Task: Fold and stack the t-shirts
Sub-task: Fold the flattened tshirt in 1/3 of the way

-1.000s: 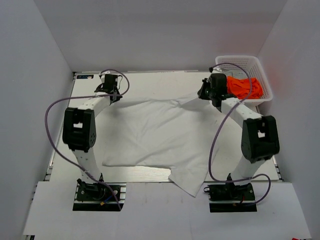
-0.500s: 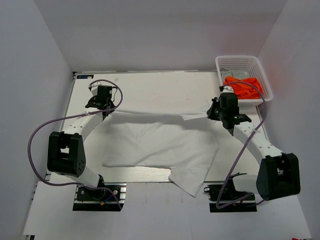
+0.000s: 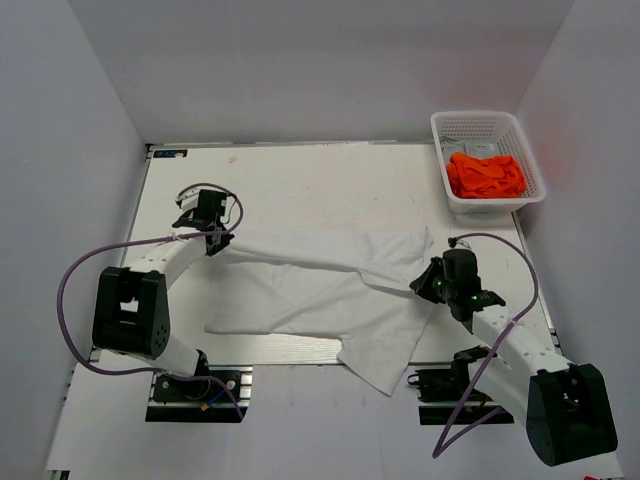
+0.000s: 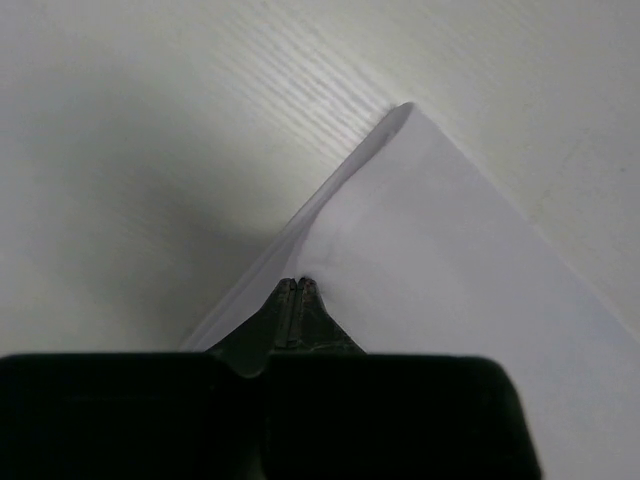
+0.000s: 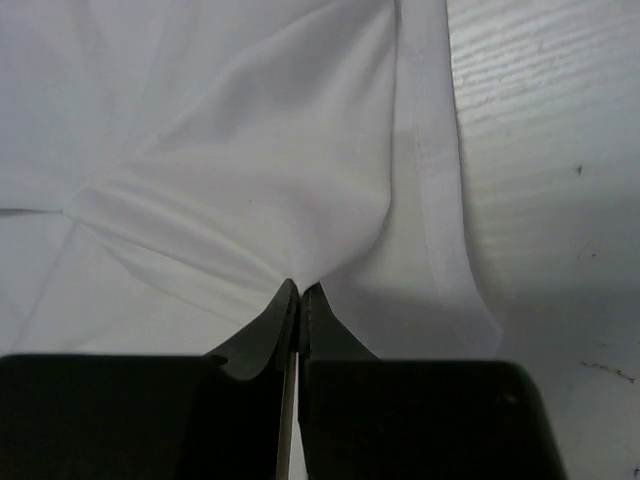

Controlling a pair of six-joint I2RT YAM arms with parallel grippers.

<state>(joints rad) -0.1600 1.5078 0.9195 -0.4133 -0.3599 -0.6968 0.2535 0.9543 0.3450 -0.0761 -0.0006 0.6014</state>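
Note:
The white t-shirt [image 3: 310,290] lies across the middle of the table, its far part folded toward the front, one sleeve over the front edge. My left gripper [image 3: 218,240] is shut on the shirt's far left corner [image 4: 400,230]. My right gripper [image 3: 418,285] is shut on a pinch of the shirt's right side [image 5: 260,190], lifted in a ridge next to the hem. The orange t-shirt [image 3: 485,173] lies crumpled in the white basket [image 3: 440,130] at the back right.
The basket stands against the right wall at the back. Purple cables loop off both arms. White walls close in the table on three sides. Bare tabletop [image 3: 320,180] shows behind the shirt.
Both grippers have pulled the shirt's far edge toward the front. The right arm has swung far forward, from beside the basket to the front right; the left has moved a little nearer.

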